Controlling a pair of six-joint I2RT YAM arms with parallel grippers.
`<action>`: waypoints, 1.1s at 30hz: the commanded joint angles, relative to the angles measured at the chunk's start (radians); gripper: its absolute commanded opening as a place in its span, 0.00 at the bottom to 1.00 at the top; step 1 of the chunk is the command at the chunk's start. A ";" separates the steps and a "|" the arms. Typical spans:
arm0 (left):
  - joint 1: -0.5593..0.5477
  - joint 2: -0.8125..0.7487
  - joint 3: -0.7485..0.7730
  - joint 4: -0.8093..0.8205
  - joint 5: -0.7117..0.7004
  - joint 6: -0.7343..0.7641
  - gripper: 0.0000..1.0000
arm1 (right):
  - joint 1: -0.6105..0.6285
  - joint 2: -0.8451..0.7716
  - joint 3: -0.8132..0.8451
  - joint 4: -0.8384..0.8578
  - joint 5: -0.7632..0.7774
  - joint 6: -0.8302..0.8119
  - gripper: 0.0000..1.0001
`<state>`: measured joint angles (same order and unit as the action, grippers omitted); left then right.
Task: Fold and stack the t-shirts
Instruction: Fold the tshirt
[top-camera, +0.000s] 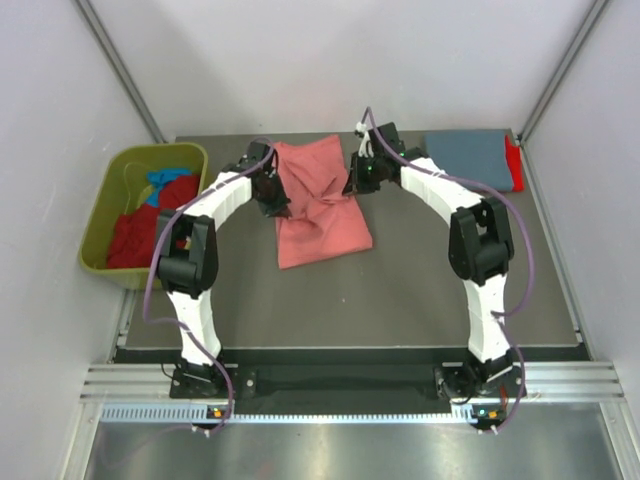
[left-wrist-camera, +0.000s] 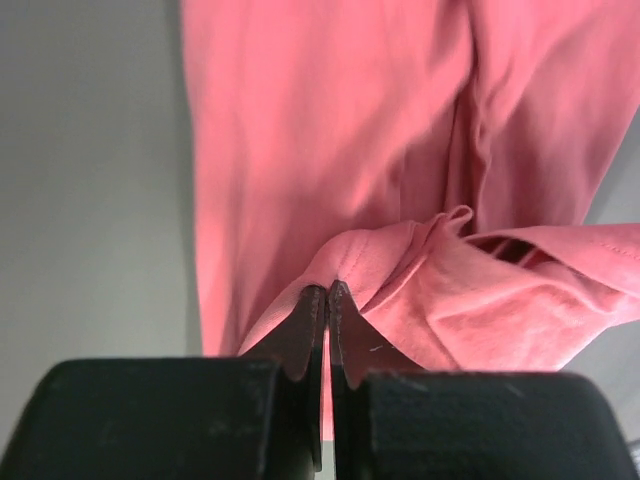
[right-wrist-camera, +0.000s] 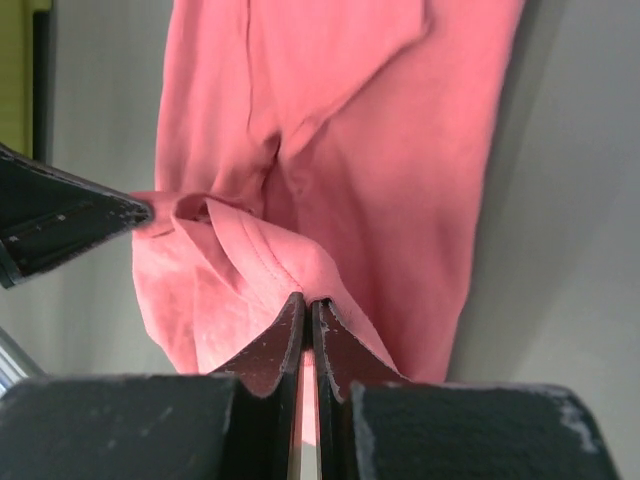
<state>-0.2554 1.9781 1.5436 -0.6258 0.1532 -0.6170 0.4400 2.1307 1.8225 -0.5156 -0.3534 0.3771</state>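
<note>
The dark grey table surface (top-camera: 420, 300) carries the large salmon-pink cotton t-shirt (top-camera: 320, 215) near the middle of its far edge. The shirt's middle is raised and bunched, and its near hem lies flat and slanted toward the centre of the surface. It is soft, light cloth that sags and creases wherever it is not supported. I judge it will hold no shape of its own, so it should be handled by pulling it taut between two points. The best holds look like the hems and shoulder seams, where the doubled fabric gives the pads something to bite (a single layer could slip out).

The olive-green plastic bin (top-camera: 165, 150) sits off the left edge with crumpled red and bright blue shirts (top-camera: 135, 235) inside. A folded grey-blue t-shirt (top-camera: 470, 155) lies at the far right corner, with a red one (top-camera: 514, 165) touching its right side.

Both arms arch forward from the near edge with their elbows high and their wrists turned in toward each other over the far half of the surface. The left gripper (left-wrist-camera: 328, 290) has its jaws pressed together on a fold of the pink cloth. The right gripper (right-wrist-camera: 308, 300) does the same on a stitched edge — each pinches only a thin ridge of fabric, and the shirt (right-wrist-camera: 330, 150) hangs between them.
</note>
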 joint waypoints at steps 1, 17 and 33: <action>0.045 0.028 0.067 0.008 0.006 0.017 0.00 | -0.030 0.057 0.112 -0.014 -0.064 -0.023 0.00; 0.145 0.149 0.153 0.081 0.054 -0.001 0.00 | -0.083 0.219 0.218 0.089 -0.136 -0.010 0.02; 0.157 0.004 0.152 0.052 -0.051 0.103 0.21 | -0.112 0.120 0.191 0.121 -0.098 -0.010 0.31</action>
<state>-0.0956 2.1029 1.7397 -0.5831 0.1295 -0.5446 0.3367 2.3600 2.0571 -0.4339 -0.4732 0.3683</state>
